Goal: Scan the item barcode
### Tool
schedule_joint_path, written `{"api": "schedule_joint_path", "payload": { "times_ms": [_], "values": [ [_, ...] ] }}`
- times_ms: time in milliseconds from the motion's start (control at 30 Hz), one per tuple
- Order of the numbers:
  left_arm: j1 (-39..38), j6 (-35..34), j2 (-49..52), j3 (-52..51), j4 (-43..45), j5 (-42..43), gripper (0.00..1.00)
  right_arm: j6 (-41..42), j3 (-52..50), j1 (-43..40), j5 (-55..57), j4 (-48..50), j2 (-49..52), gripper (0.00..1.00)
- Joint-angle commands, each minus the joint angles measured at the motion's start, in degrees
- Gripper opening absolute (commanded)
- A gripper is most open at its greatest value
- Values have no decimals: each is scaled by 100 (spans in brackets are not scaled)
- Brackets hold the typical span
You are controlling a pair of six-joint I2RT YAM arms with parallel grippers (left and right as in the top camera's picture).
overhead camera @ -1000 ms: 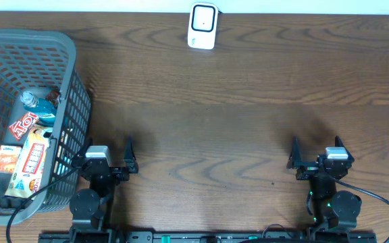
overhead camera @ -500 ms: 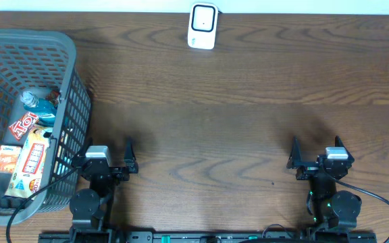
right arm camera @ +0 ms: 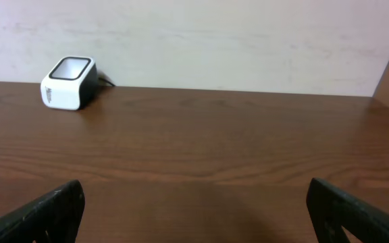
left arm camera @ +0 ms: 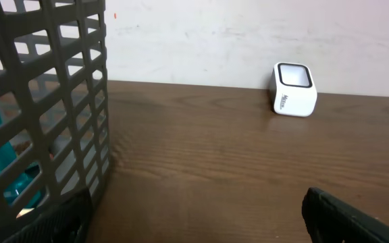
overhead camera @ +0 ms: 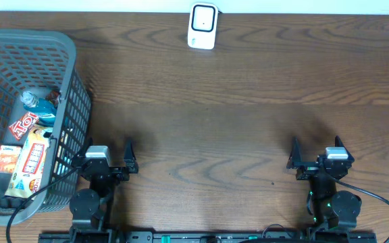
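Nothing has moved since the earlier frame: left gripper (overhead camera: 98, 150) and right gripper (overhead camera: 316, 146) sit wide open and empty at the near edge of the table (overhead camera: 248, 121), snack packets (overhead camera: 32, 158) lie in the left-edge basket (overhead camera: 29, 37), and no item is yet presented to the far-edge barcode scanner (overhead camera: 202, 25).

This looks like a robot lab bench dressed as a shop checkout. A small white barcode scanner (overhead camera: 202, 25) stands at the far edge of a dark wood-grain worktop (overhead camera: 235, 101), against a plain pale wall (right arm camera: 215, 40). At the left sits a grey plastic shopping basket (overhead camera: 76, 94) holding packaged snacks (overhead camera: 31, 160) and a blue bottle (overhead camera: 38, 105). A left arm (overhead camera: 90, 202) and a right arm (overhead camera: 334, 206) are mounted on a black rail (overhead camera: 208, 237) along the near edge.
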Motion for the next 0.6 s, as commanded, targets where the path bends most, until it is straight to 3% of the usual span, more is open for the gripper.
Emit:
{"api": "schedule_joint_path", "payload": {
  "times_ms": [0, 567],
  "values": [
    [17, 33, -15, -151, -118, -55, 99, 98, -9, 46, 33, -24, -31, 99],
    [20, 31, -15, -151, -98, -92, 99, 98, -9, 46, 31, -24, -31, 99]
  ]
}}
